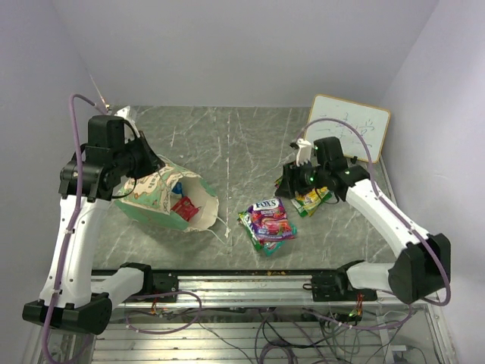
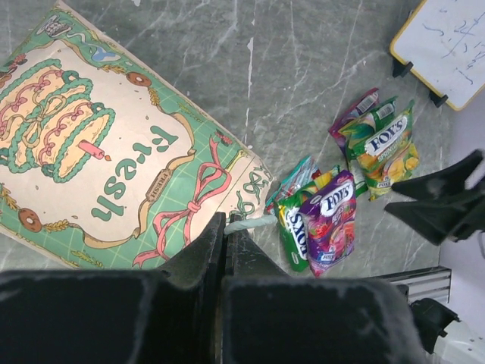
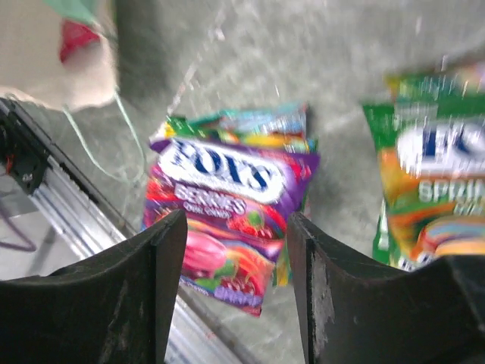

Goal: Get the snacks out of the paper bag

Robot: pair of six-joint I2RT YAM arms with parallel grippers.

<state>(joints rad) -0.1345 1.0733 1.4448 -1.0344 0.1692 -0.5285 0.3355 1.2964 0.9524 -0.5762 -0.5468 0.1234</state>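
The mint-green paper bag (image 1: 155,199) lies on its side, mouth facing right. A red packet (image 1: 184,206) and a bit of blue show inside it. My left gripper (image 1: 150,164) is at the bag's upper edge; in the left wrist view the gripper (image 2: 226,222) is shut on a pale green twisted strip of the bag (image 2: 114,152). Outside the bag, a purple packet (image 1: 269,216) lies on top of a small pile, and a green-yellow packet (image 1: 312,199) lies to its right. My right gripper (image 1: 290,182) is open and empty above the purple packet (image 3: 227,201).
A white framed whiteboard (image 1: 348,125) leans at the back right, also in the left wrist view (image 2: 447,45). The metal rail (image 1: 250,284) runs along the near table edge. The bag's thin string handles (image 3: 114,144) trail toward the pile.
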